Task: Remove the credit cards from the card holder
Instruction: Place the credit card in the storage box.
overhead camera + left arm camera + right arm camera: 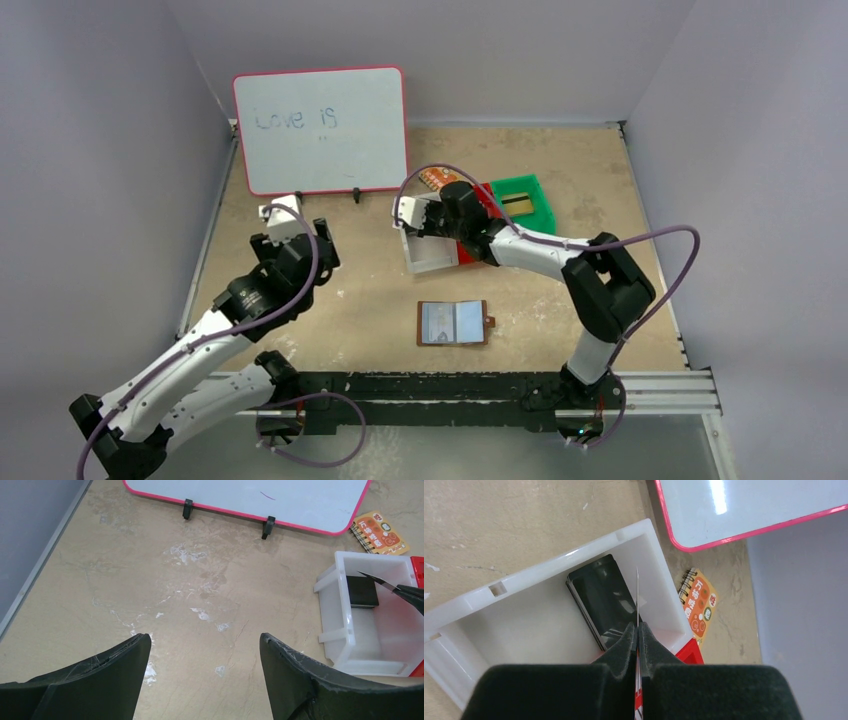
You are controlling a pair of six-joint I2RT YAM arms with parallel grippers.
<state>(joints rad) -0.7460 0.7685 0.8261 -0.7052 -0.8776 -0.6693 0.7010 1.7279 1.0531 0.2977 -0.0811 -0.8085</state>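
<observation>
Right gripper (638,630) is pinching a thin card (637,592) edge-on, jaws closed tight on it, above the white bin (549,567), where a black card (604,600) is lying flat. Left gripper (205,645) is spread wide over the table (150,580), gripping nothing. Brown wallet (453,322) is lying open, well apart from both grippers. Gold card (516,203) is sitting in the green bin (542,216).

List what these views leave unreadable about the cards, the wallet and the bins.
- Top view: the card holder lies open, too small to tell whether its pockets hold cards.
- Right wrist view: the card in the shut right end effector shows edge-on; its face is hidden.
- Top view: the red bin is mostly covered by the right arm; contents hidden.
- Left wrist view: the white bin is cut off by the right edge.
</observation>
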